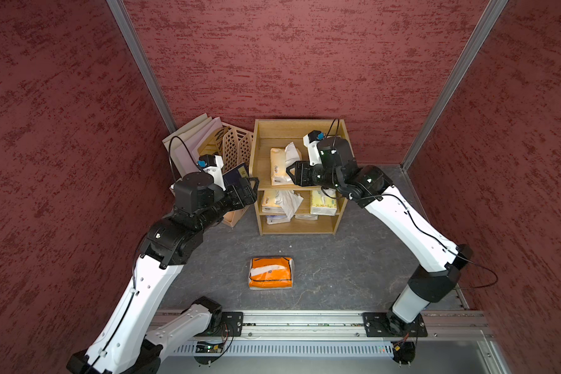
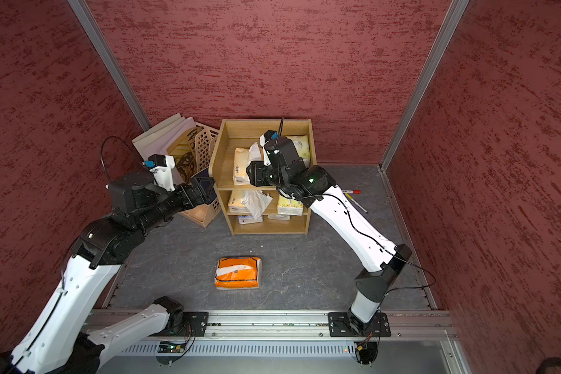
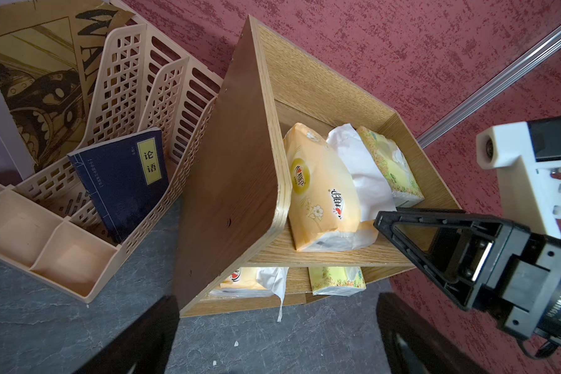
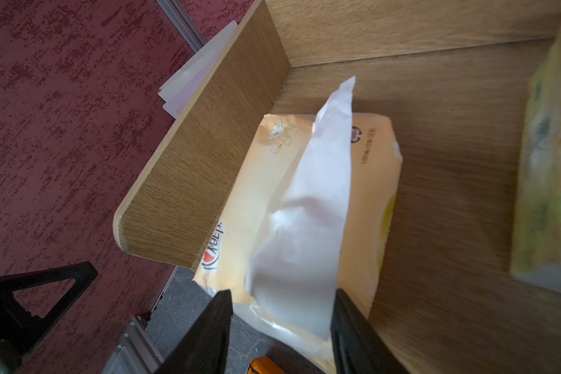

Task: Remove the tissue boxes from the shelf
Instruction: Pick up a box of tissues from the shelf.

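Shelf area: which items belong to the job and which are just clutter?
Job: shelf; top tier: cream pack, green pack; middle tier: second cream pack, yellow pack; bottom pack; orange pack on the table.
Clutter: file holder, with blue book and papers; marker beside the shelf.

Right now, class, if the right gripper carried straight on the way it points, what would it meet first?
The cream tissue pack on the top tier of the shelf. The jaws of the right gripper flank the pack's loose white tissue; whether they touch it is unclear.
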Tool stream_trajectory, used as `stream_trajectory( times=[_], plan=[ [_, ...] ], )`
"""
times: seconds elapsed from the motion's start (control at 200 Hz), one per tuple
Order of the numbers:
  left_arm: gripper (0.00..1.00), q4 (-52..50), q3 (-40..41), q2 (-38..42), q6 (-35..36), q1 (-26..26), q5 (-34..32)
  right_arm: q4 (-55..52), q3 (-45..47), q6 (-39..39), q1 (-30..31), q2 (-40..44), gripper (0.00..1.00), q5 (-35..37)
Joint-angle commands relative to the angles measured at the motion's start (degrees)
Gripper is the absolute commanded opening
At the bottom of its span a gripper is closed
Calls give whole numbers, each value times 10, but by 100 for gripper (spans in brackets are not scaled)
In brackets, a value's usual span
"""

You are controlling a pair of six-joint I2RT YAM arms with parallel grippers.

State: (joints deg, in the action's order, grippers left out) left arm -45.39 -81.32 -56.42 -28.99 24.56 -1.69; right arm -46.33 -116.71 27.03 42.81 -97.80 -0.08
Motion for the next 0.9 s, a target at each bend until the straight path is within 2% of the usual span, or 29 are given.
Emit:
stream_trajectory(
  times=[0.0,0.376,0.586,0.892],
  plan=[
    [100,-8,0,11,12,2,-11,19,8,-1,-5,-12,49,-12],
    [100,-13,3,17,15,2,-20,26,27,-11,-5,-11,45,-9],
    [100,-13,6,20,13,1,-21,12,2,-28,-5,24,58,21],
    [100,3,12,10,8,2,-9,-45,2,-52,-7,47,59,66]
  ],
)
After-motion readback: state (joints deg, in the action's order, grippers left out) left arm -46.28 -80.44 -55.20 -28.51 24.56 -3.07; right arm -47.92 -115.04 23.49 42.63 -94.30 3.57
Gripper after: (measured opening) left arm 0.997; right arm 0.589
